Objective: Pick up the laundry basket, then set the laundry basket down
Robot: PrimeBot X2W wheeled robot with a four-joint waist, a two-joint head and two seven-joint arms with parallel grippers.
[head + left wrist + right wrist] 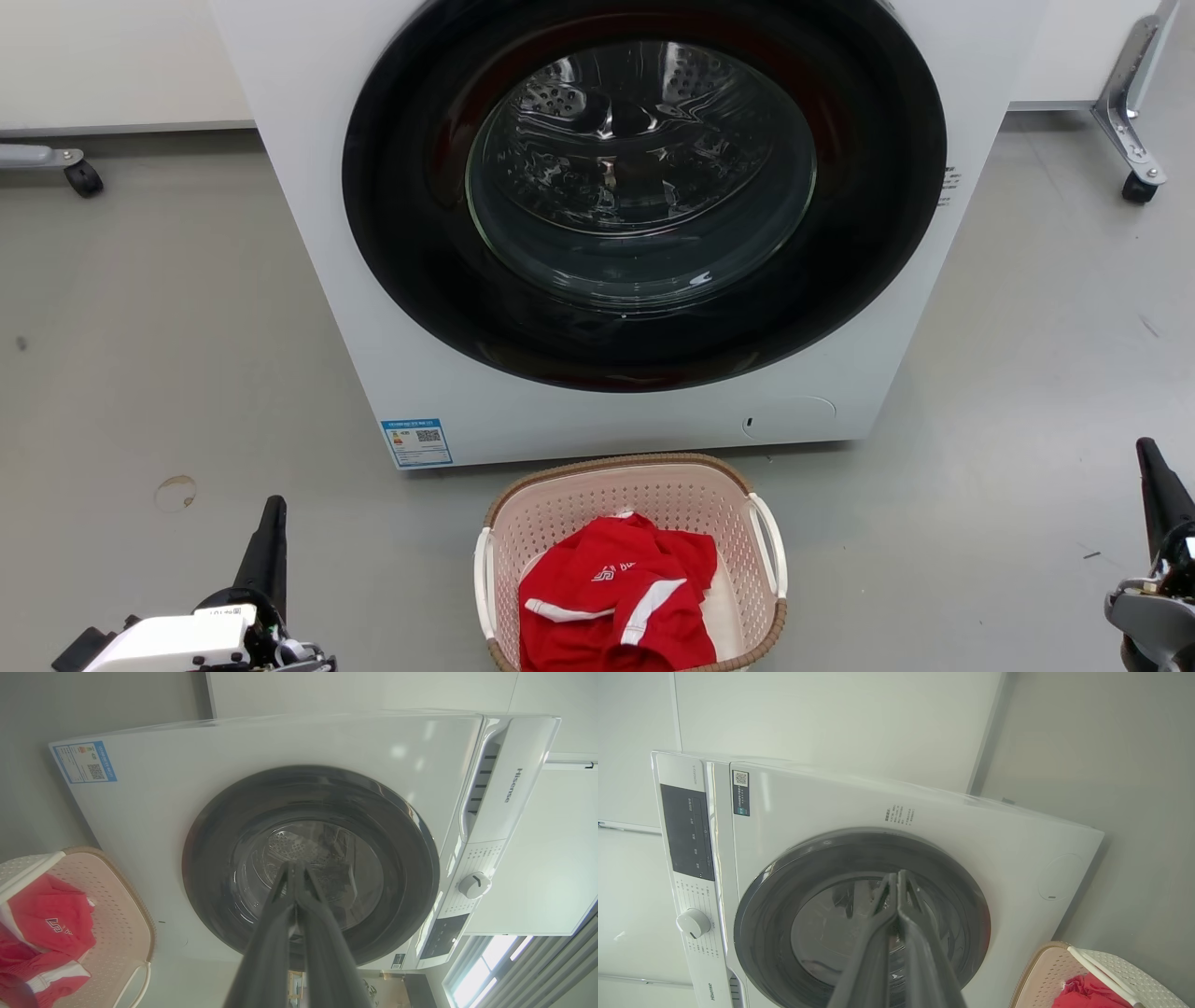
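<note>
The laundry basket (579,509), pale pink with a brown woven rim and white loop handles, stands on the grey floor just in front of the washing machine. A red garment with white stripes (611,602) lies inside it. My left gripper (272,509) hovers well to the basket's left, shut and empty. My right gripper (1145,453) is far off to the basket's right, also shut and empty. In the left wrist view the basket (119,919) shows at the lower left, beyond the closed left gripper (294,865). In the right wrist view the basket (1041,970) sits at the lower right of the closed right gripper (896,875).
The white front-loading washing machine (308,215) with its dark round door (644,196) shut rises directly behind the basket. Castor legs of white furniture stand at the far left (82,177) and far right (1139,187). Open grey floor lies on both sides of the basket.
</note>
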